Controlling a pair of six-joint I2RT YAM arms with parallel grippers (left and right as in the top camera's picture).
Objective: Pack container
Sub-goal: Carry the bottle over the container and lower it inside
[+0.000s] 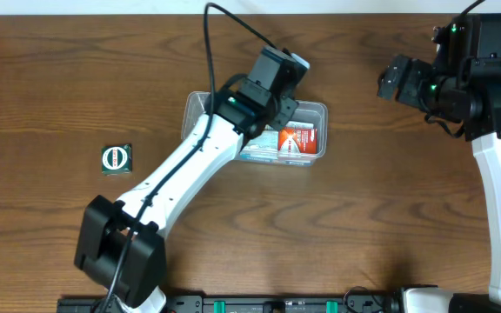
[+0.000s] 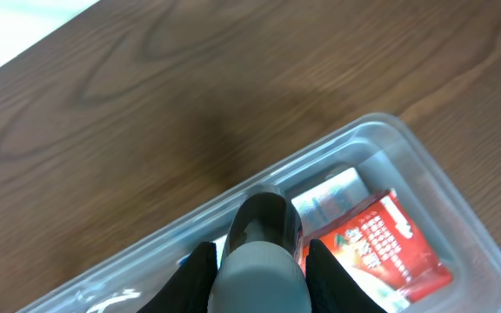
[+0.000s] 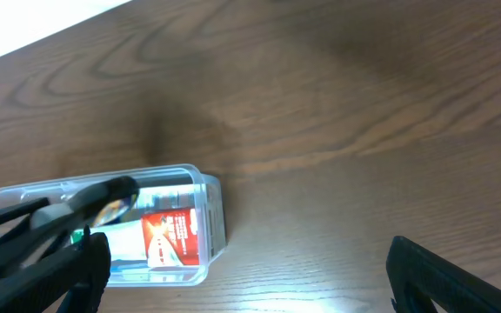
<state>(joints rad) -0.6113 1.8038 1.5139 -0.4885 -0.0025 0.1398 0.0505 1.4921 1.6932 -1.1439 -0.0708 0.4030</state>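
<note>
The container (image 1: 320, 109), a clear shallow tub with rounded corners, sits on the brown wooden desk (image 1: 50, 78) a little right of centre, its long sides running left to right in the overhead view. Inside it, at its right end, a red-and-white box (image 1: 297, 139) lies flat, and a pale blue-and-white box (image 1: 263, 149) lies just beside it. The left arm (image 1: 190, 161) reaches diagonally across the desk and over the tub. In the left wrist view, the left claw (image 2: 259, 271) is clenched on a bottle (image 2: 266, 228), grey at the near end and glossy dark at the far end, with one black finger pressed to either side. The bottle's dark end sits over the tub's long wall; contact with the tub cannot be determined. The right claw (image 3: 250, 261) is off to the right, well apart from the container, its fingers spread wide with nothing between them. A small green-and-black box (image 1: 116, 158) lies alone on the desk, well to the left of the tub.
</note>
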